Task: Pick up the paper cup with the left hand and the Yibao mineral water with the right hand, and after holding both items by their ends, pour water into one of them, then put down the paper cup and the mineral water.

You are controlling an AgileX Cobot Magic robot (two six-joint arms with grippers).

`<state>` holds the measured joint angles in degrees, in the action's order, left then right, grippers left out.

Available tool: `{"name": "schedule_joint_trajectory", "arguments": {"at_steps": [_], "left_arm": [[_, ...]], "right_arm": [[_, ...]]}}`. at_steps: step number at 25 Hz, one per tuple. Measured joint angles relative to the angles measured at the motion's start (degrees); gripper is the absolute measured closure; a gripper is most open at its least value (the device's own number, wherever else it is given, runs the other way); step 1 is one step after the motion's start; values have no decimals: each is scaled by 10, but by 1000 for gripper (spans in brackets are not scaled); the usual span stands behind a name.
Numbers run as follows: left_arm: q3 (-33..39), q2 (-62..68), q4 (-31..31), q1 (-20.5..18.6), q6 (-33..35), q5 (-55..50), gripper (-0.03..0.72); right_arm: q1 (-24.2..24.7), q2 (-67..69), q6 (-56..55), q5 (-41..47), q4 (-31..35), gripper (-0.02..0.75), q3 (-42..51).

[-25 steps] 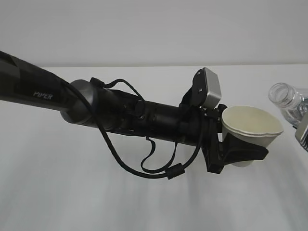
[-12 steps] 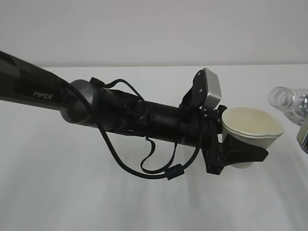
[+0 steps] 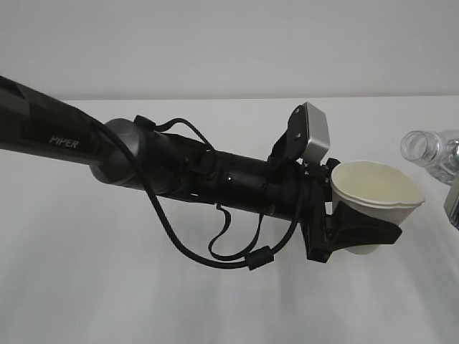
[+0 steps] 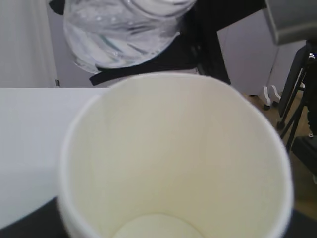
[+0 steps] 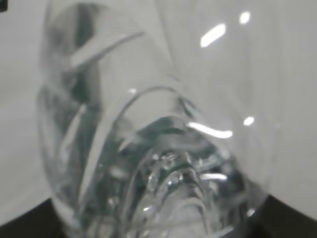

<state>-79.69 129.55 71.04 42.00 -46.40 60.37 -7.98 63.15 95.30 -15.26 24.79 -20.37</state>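
Note:
The white paper cup (image 3: 375,192) hangs upright above the table, its lower wall clamped in my left gripper (image 3: 367,218), which is shut on it. In the left wrist view the cup (image 4: 173,158) fills the frame, and its cream inside shows no water. The clear Yibao mineral water bottle (image 3: 429,150) lies tilted at the right edge, its open mouth pointing left toward the cup and a little apart from the rim. In the right wrist view the ribbed bottle (image 5: 158,148) fills the frame, and my right gripper (image 5: 158,225) holds it. The bottle (image 4: 124,34) also hangs just beyond the cup's far rim.
The white table (image 3: 215,301) spreads under both arms. My left arm, marked PIPER (image 3: 72,140), crosses the scene from the left with looping cables (image 3: 215,251). A grey camera box (image 3: 453,204) on the right arm shows at the right edge.
The bottle lies slightly flatter. The cup and left arm have barely moved.

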Motion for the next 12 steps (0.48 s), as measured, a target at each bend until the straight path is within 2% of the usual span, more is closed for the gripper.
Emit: {"name": "schedule_joint_trajectory", "arguments": {"at_steps": [12], "left_arm": [[0,0,0,0,-9,5,249]], "right_arm": [[0,0,52,-8,7,293,0]]}}
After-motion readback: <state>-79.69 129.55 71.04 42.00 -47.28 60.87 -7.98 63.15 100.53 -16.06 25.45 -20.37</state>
